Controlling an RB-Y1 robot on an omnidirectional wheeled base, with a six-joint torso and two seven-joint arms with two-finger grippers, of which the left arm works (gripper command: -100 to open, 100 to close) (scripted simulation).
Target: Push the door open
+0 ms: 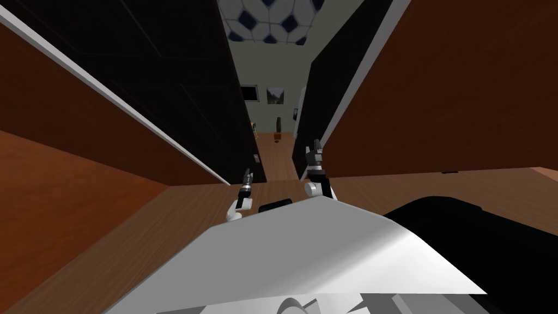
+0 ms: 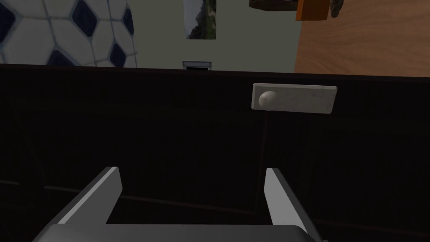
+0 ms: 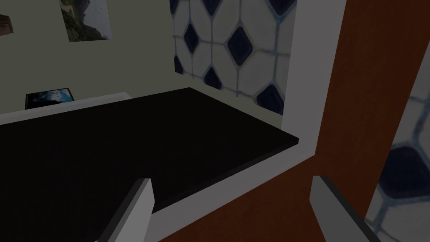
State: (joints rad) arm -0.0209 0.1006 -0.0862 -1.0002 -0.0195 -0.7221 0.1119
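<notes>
- Door (image 2: pixel 168 134) dark, with pale knob (image 2: pixel 267 99) on a plate
- Left tool (image 2: pixel 192 170) faces it, fingers apart
- Right tool (image 3: pixel 232 180) by white frame (image 3: pixel 310 105), fingers apart

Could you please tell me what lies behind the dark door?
Past the dark door: a grey-green wall with a landscape picture, blue-and-white tiling and wood floor; the door hides the rest.

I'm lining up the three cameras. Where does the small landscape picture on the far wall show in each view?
Head view: the landscape picture hangs on the far pale wall, in the gap right of the dark door.
Left wrist view: the landscape picture lies beyond the dark door's edge, beside the blue-and-white tiling.
Right wrist view: the landscape picture hangs on the pale wall, apart from the blue-and-white tiling.
Shared landmark: the blue-and-white tiling.
</notes>
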